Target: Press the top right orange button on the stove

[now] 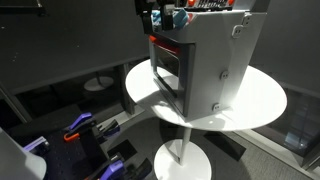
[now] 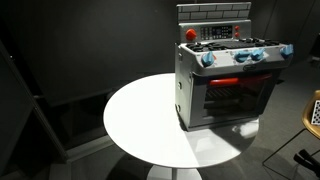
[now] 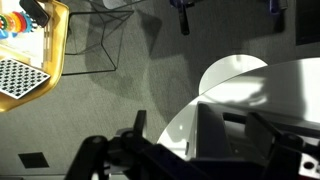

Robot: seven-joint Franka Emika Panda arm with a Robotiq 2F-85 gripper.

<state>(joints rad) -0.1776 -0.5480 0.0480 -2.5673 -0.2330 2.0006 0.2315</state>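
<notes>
The stove is a small grey metal box on the right part of the round white table. It has a dark oven window, a red-orange strip above it and blue knobs along the top front. A red-orange round button sits at the left end of the back panel; two small red-orange buttons sit at the right end. The stove also shows in an exterior view. The gripper shows in the wrist view, as dark parts at the bottom edge, and at the top edge of an exterior view. It is spread apart, empty and high above the stove.
The white table stands on a round pedestal base. A wooden chair with coloured toys on its seat stands on the floor. Dark robot equipment with purple parts stands beside the table. Dark curtains close the background.
</notes>
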